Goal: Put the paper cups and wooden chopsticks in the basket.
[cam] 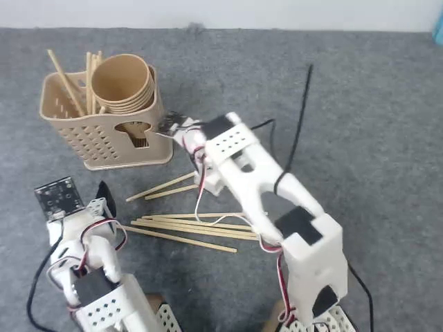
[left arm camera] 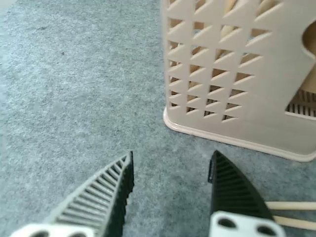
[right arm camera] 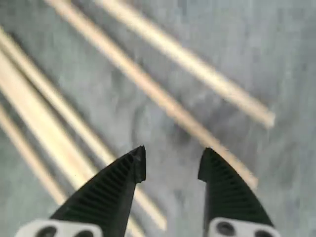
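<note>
High view: the basket [cam: 104, 135] stands on the grey carpet [cam: 360, 104]. It holds a nested stack of paper cups [cam: 123, 81], with several upright chopsticks [cam: 68, 84] beside the stack. Loose chopsticks [cam: 187, 228] lie flat on the carpet in front of the basket, apart from it. Left wrist view: the left gripper [left arm camera: 173, 157] hangs just before the basket's perforated wall, jaws spread and empty. Right wrist view: the right gripper [right arm camera: 173, 158] hovers over the loose chopsticks, jaws parted and gripping nothing, one stick running beneath the gap.
</note>
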### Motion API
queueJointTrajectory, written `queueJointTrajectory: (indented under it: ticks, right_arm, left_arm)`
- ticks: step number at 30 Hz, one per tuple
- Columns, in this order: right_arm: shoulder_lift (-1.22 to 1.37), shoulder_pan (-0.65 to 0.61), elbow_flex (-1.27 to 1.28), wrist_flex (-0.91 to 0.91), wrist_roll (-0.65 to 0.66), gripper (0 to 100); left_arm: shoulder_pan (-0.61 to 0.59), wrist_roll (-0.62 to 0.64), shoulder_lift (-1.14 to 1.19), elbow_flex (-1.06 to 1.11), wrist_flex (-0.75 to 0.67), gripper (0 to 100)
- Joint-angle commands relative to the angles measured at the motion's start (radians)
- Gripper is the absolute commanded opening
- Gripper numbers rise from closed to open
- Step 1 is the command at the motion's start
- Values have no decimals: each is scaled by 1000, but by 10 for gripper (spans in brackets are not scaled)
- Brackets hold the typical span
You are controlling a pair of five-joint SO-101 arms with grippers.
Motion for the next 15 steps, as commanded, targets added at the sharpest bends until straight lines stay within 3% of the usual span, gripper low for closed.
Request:
queueJointTrajectory:
  ticks: [1,6,15]
  right_arm:
    - [21,-33,-3,-147,-14,118]
    - [125,-36,-5,-234,-12,105]
    - [139,-44,-43,-93,-11,69]
  left_arm:
    - [-11,-5,9,-4,-23,236]
    - [-11,-5,9,-4,-23,236]
    - [-8,-8,9,-4,-23,236]
